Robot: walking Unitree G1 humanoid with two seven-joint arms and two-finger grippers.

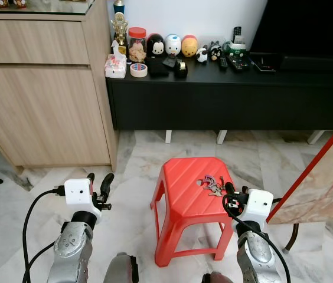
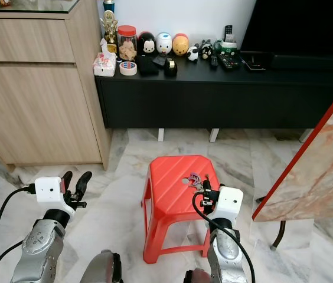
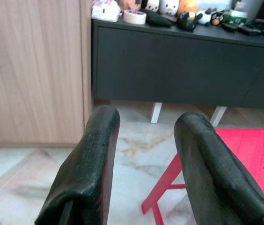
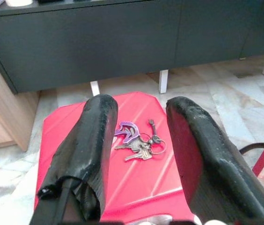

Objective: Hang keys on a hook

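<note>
Keys (image 4: 139, 143) lie flat across red stool (image 1: 184, 200); right claw (image 4: 141, 140) gapes empty above.

Glossy red plastic stool (image 1: 190, 194), metal keys (image 4: 139, 145), polished marble floor (image 1: 137, 159), matt wood-grain cabinet (image 1: 42, 100).

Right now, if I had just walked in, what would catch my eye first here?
Probably the bright red stool on the pale marble floor, with a bunch of keys lying on its seat. The right gripper hovers open just short of the keys. Behind, toy figures line a black cabinet.
</note>
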